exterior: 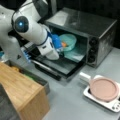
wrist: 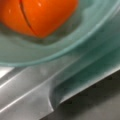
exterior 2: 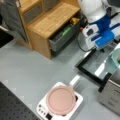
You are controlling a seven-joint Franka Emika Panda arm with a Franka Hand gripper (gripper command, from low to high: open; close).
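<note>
Teal bowl (exterior: 68,41) is sitting inside the open toaster oven (exterior: 82,30), right at the gripper (exterior: 58,44), which is reaching in through the oven mouth; whether its fingers are spread or closed is impossible to tell. Orange fruit (wrist: 42,15) is lying in the bowl, just ahead of the gripper. Oven door (exterior: 58,66) is hanging open beneath it. Pink pan (exterior: 103,88) is resting on the white cooker (exterior: 100,98), well away
</note>
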